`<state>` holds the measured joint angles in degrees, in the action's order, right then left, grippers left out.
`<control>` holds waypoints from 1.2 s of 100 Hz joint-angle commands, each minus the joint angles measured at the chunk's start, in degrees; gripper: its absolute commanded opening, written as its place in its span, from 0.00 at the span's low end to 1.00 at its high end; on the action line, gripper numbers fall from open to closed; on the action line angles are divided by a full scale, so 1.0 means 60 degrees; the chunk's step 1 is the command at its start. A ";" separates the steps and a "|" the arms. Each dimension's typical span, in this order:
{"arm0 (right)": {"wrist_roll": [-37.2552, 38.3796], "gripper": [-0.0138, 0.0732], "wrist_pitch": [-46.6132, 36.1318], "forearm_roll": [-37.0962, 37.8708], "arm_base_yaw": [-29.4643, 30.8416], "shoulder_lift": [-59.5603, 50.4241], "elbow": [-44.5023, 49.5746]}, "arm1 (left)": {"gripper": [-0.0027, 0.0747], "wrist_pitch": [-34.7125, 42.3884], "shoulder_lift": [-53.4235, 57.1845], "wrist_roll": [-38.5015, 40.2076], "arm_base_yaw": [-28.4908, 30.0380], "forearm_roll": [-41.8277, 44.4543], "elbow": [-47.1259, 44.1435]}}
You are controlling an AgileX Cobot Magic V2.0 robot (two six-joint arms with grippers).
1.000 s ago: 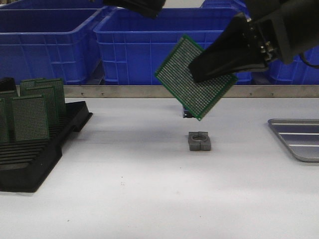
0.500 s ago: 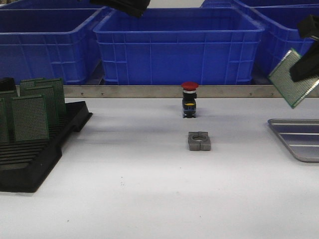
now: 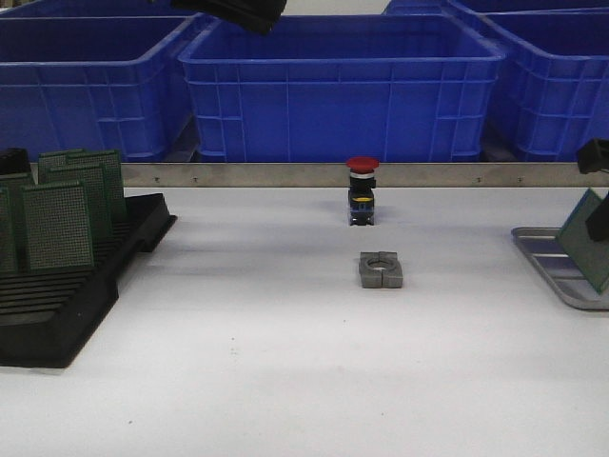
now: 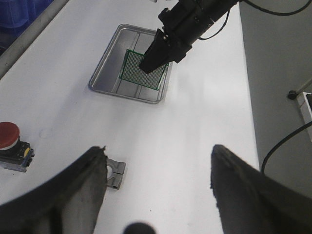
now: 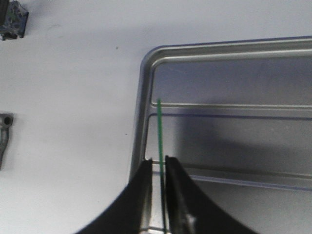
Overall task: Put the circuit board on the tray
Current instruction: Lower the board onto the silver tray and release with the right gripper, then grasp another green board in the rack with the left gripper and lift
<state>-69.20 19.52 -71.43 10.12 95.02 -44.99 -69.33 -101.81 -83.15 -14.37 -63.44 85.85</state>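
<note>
The green perforated circuit board [image 3: 592, 238] hangs tilted on one corner over the near-left part of the silver-grey ribbed tray [image 3: 557, 262] at the table's right edge. My right gripper [image 3: 599, 221] is shut on the board. In the right wrist view the board [image 5: 160, 131] shows edge-on between the right gripper's [image 5: 158, 163] fingers, just inside the tray's rim [image 5: 146, 97]. The left wrist view shows the board [image 4: 141, 75] above the tray [image 4: 105, 73]. My left gripper [image 4: 158, 156] is open and empty, high above the table's middle, and shows at the front view's top [image 3: 238, 11].
A black slotted rack [image 3: 67, 305] with several upright green boards [image 3: 57, 224] stands at the left. A red push-button [image 3: 362, 190] and a grey clamp block [image 3: 382, 269] sit mid-table. Blue bins [image 3: 333, 86] line the back behind a metal rail [image 3: 285, 174].
My right gripper has carried the circuit board from above the table's middle to the right and down over the tray. The left gripper has hardly moved.
</note>
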 commanded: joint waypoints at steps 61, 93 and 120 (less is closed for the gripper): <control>-0.0436 0.87 -0.0966 -0.0146 0.0064 -0.0798 -0.0297 | 0.61 0.0019 0.0398 0.0093 0.1074 0.4922 0.0322; -0.0436 0.87 -0.0835 -0.0146 0.0064 -0.0798 -0.0297 | 0.61 0.1072 0.0398 0.0093 0.1074 0.7293 0.0305; -0.0436 0.87 -0.0773 -0.0146 0.0064 -0.0798 -0.0297 | 0.60 0.1172 0.0066 0.0111 0.1074 0.7704 0.0287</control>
<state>-71.40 14.18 -71.43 10.17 92.65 -45.21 -63.51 -102.71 -83.15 -8.08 -16.36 86.07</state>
